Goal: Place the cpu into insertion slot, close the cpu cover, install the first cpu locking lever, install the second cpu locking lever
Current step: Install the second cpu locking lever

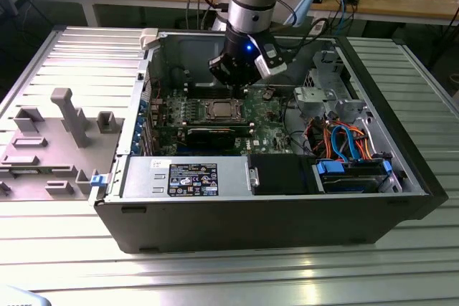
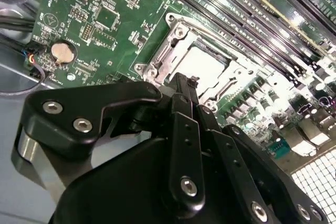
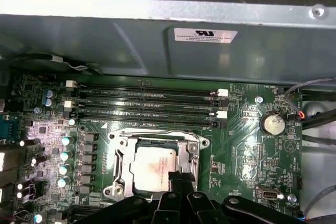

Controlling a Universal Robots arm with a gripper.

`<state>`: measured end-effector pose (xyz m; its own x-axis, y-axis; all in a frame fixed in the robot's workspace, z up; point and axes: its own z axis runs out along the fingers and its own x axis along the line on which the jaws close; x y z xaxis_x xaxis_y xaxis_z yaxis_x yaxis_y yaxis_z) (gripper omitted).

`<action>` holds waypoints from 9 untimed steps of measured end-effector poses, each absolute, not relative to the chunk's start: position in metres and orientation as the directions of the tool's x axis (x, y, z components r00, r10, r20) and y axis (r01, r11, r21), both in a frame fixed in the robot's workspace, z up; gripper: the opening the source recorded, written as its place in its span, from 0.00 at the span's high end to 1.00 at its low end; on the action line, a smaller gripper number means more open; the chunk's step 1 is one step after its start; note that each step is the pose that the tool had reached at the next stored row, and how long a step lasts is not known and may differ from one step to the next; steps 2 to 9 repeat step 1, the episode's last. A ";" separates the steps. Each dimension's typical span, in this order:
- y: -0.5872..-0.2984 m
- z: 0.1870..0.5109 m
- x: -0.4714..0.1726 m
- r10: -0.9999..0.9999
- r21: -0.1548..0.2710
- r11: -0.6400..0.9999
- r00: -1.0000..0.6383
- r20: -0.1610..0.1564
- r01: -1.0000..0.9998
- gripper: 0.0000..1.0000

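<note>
- The open computer case [image 1: 401, 177] lies flat, with the green board [image 1: 269, 123] inside.
- The cpu cover [image 3: 118, 156] lies shut over the insertion slot [image 3: 191, 153].
- The cpu [image 3: 152, 169] sits in it.
- The gripper [image 3: 176, 179] hangs by the slot's edge, fingers close together and holding nothing; it should press slowly and straight.

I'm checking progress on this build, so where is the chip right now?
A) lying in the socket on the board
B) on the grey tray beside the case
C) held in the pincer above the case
A: the pale chip lies flat inside the metal-rimmed socket, with the pincer just over its edge.
</note>
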<state>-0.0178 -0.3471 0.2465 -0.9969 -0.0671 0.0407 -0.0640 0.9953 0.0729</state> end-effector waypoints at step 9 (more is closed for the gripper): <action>-0.347 0.247 -0.018 -0.067 0.073 0.995 -0.997 0.041 -0.064 0.89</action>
